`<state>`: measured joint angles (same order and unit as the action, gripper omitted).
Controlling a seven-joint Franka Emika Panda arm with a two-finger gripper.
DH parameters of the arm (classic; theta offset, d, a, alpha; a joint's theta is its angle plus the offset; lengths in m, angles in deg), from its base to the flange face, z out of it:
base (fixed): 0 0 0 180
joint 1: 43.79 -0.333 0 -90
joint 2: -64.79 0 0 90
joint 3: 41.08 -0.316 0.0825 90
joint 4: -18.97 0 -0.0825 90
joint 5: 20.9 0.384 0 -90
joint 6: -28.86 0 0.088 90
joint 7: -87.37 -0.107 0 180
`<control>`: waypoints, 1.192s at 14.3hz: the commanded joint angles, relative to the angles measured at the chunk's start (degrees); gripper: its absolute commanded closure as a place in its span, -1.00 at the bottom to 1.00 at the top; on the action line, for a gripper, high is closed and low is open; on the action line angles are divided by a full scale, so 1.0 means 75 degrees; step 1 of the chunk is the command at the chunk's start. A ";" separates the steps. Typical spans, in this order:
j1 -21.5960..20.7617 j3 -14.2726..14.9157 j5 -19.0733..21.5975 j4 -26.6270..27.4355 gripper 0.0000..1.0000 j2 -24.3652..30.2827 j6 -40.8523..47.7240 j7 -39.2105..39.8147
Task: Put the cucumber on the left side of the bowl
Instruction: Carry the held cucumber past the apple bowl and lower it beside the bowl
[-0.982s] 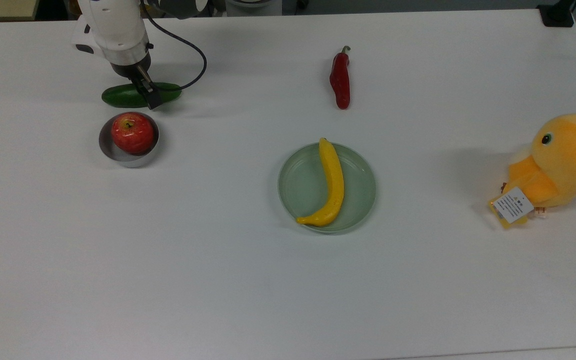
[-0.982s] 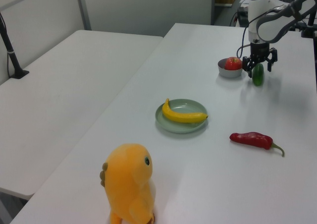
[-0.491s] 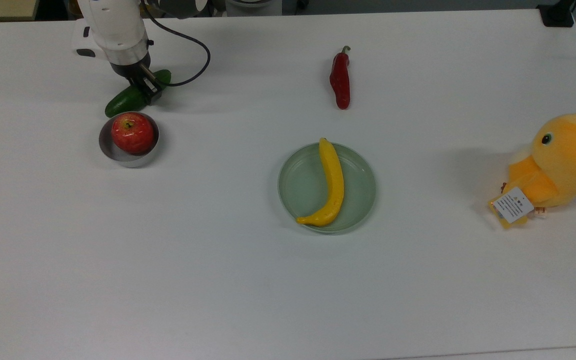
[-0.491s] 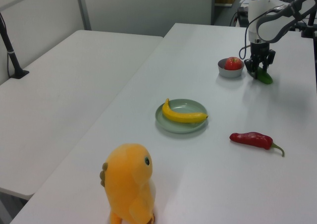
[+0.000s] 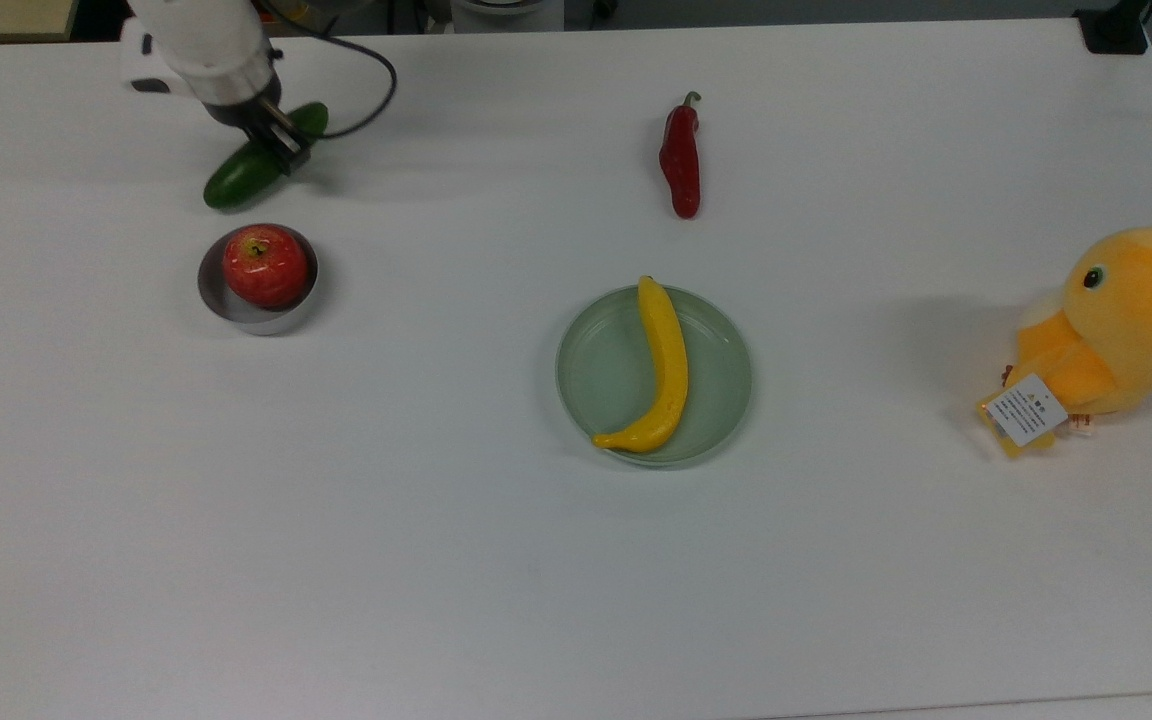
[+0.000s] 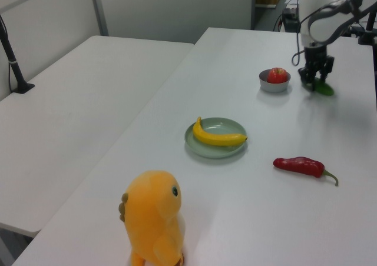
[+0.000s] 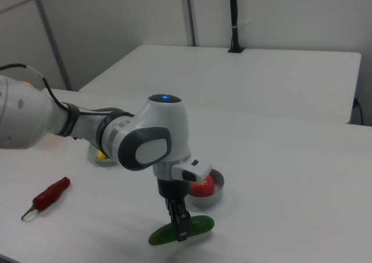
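We see the arm reaching in from the top view's upper left, its white wrist pointing straight down at the table (image 5: 496,600), with a black cable looping off beside it. In the right view the forearm comes in from the right view's left, bends at a grey elbow joint, and drops vertically to the gripper (image 7: 181,227). The gripper (image 5: 281,150) is clamped across the middle of the cucumber (image 5: 236,178), one dark finger visible in front of the green body. The cucumber (image 7: 200,223) lies slanted, its lower end toward the bowl (image 5: 219,300) and its upper end showing past the gripper in the top view. In the right view it sits low over the table, just in front of the bowl (image 7: 215,196). In the left view the cucumber (image 6: 323,89) is to the left view's right of the bowl (image 6: 274,87), apart from it. A red apple (image 5: 265,265) fills the bowl.
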<state>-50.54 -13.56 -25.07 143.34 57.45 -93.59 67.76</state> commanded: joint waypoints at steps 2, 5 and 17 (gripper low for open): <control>0.0279 -0.0013 0.0051 -0.0676 1.00 0.1095 0.1358 0.1508; 0.0092 -0.0025 0.1079 -0.1522 0.98 0.1072 0.1620 0.2693; -0.0179 -0.1289 0.1669 -0.2179 0.96 -0.0671 0.0191 0.5075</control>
<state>-51.80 -21.34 -12.91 130.75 58.44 -89.97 103.54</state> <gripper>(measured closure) 0.515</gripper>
